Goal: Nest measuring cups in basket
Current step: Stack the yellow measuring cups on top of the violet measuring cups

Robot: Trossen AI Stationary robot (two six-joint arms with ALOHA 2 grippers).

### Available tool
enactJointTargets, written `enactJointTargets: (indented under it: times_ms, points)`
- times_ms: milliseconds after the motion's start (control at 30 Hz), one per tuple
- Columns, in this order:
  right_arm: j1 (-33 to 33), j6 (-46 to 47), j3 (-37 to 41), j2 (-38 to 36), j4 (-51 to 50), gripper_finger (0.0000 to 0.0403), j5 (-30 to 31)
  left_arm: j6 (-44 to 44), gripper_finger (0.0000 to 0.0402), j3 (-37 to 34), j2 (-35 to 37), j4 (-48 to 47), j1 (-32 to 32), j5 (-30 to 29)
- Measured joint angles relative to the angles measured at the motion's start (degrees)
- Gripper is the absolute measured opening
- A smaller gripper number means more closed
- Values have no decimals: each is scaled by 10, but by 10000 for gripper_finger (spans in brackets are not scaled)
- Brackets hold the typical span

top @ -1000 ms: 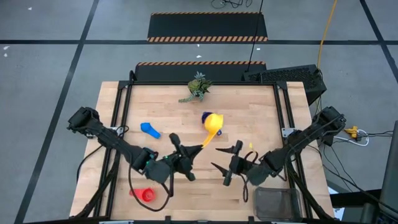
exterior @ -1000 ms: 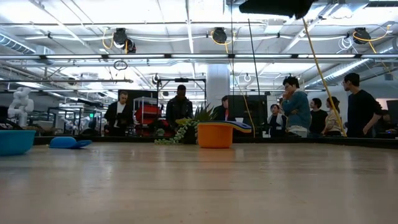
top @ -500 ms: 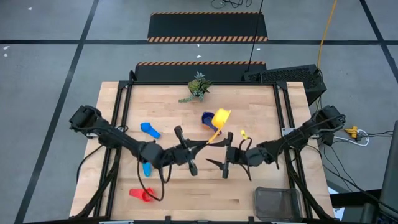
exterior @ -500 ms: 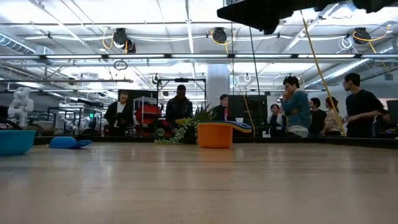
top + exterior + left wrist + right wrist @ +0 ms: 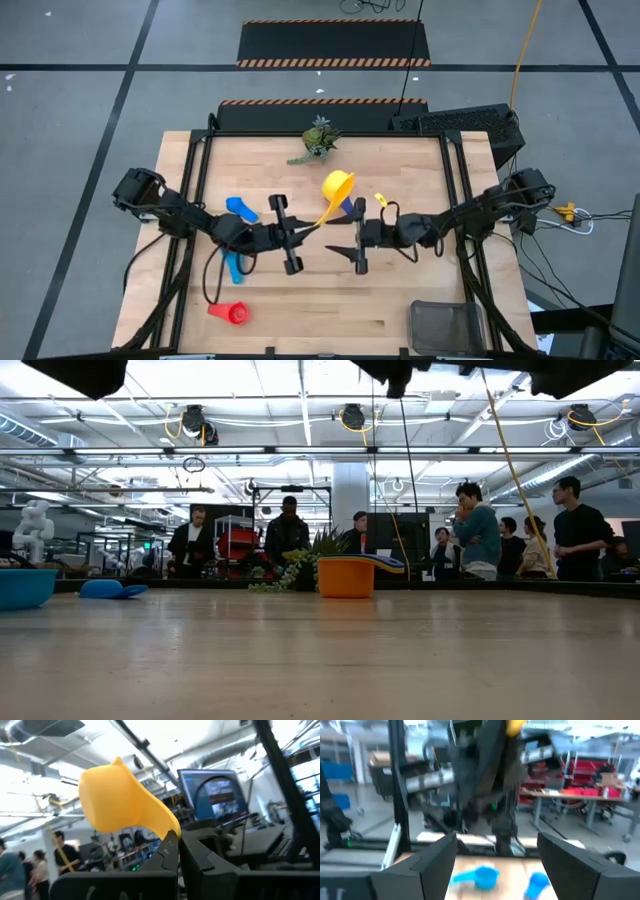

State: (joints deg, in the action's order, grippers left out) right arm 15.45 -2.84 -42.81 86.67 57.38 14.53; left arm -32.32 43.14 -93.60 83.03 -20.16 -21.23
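Your left pincer [image 5: 305,228] is clamped on the yellow cup [image 5: 336,186] by its handle; the right pincer [image 5: 345,250], at its 3 o'clock, gapes. It looks light, stiff, slippery: retake at the handle.

Grey floor [image 5: 80,90], onlookers [image 5: 480,530] behind

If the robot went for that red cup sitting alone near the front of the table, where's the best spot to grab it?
Probably by its flat handle, coming straight down from above. The red cup lies on the table with its handle sticking out sideways from the round bowl, and nothing crowds it, so two fingers could close across the handle's narrow width.
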Motion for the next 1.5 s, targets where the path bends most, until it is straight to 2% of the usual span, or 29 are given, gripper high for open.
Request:
enactJointTargets:
  times_ms: [333,533,667,867,1200,1500]
  points:
    - [-37,26,0,0,130,270,-114,-15,0,-4,0,13,10,113]
    - [-47,49,0,0,185,270,-123,-29,0,-4,0,13,15,152]
    - [-54,73,0,0,207,270,-146,-41,0,-4,0,11,15,152]
    - [-56,96,-1,0,209,263,-147,-49,0,-4,0,11,19,152]
    - [-56,112,-57,22,181,208,-177,-50,0,-4,0,10,22,152]
    - [-56,112,-62,25,178,147,-178,-55,0,-4,0,10,22,152]
